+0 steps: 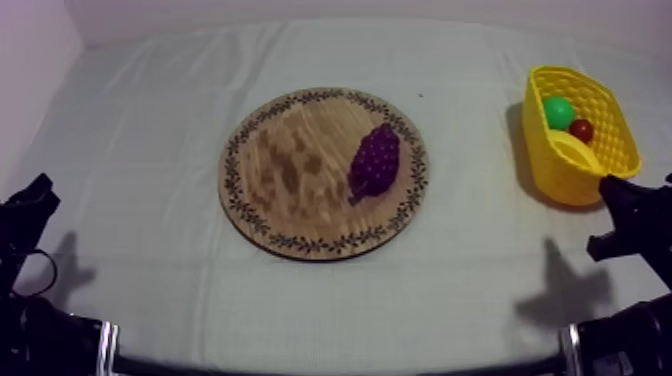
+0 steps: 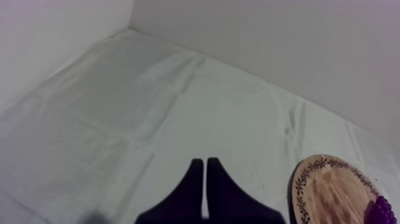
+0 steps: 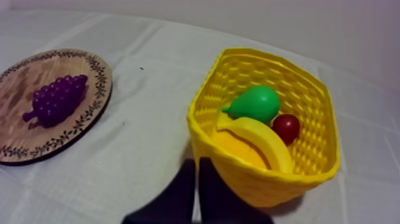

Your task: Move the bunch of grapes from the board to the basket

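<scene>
Black fingers of the left gripper [image 2: 205,162] lie pressed together as a narrow wedge with nothing between them, low over the grey-white cloth [image 1: 150,120] at the left side of the table, well apart from the wooden board [image 1: 290,170]. From that wrist, the nearest curve of the board's patterned rim shows off to one side of the fingers. The right gripper [image 3: 197,162] is closed in the same way — two fingers flat against each other, holding nothing — and sits well above the table at the right side, just beside the near wall of the yellow basket [image 1: 575,180]. The bunch of grapes [image 1: 375,162] lies on the board, on the half that faces the basket, close to the rim but inside it, its narrow end turned toward the near edge of the table. Neither gripper touches it. Board and basket stand well apart, with bare cloth between them. Inside the basket lie three toy fruits: a green pear [image 1: 558,112] toward the far wall, a small red fruit [image 1: 581,130] just beside it, and a banana [image 1: 572,150] curved along the side nearest the right gripper.
</scene>
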Robot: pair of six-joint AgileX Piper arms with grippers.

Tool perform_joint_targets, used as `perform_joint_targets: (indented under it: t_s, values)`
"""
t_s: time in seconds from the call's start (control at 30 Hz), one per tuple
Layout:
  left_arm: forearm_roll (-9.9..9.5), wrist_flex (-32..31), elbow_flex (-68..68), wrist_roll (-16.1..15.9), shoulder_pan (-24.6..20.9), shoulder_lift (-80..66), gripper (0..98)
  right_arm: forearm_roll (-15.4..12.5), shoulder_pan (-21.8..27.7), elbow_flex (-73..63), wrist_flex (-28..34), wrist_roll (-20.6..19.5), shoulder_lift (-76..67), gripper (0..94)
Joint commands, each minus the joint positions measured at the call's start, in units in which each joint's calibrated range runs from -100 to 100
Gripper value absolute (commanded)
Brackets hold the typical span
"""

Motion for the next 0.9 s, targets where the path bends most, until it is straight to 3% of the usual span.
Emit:
perform_joint_targets:
  t_s: [0.0, 0.23, 0.5, 0.63, 0.87]
  values:
    - [0.01, 0.0, 0.0, 0.0, 0.0, 0.0, 0.0, 0.0, 0.0, 0.0, 0.0, 0.0, 0.0, 0.3]
    - [0.01, 0.0, 0.0, 0.0, 0.0, 0.0, 0.0, 0.0, -1.1, 0.0, 0.0, 0.2, 0.0, 0.3]
    - [0.01, 0.0, 0.0, 0.0, 0.0, 0.0, 0.0, 0.0, -6.7, -0.1, 1.0, 1.7, 0.0, 0.4]
    - [0.01, 0.0, 0.0, 0.0, 0.0, 0.0, 0.0, 0.3, -8.8, -0.4, 1.5, -0.2, 0.0, 0.5]
    - [0.01, 0.0, 0.0, 0.0, 0.0, 0.0, 0.0, 7.6, -12.0, -7.2, 4.2, -9.5, 9.2, 0.5]
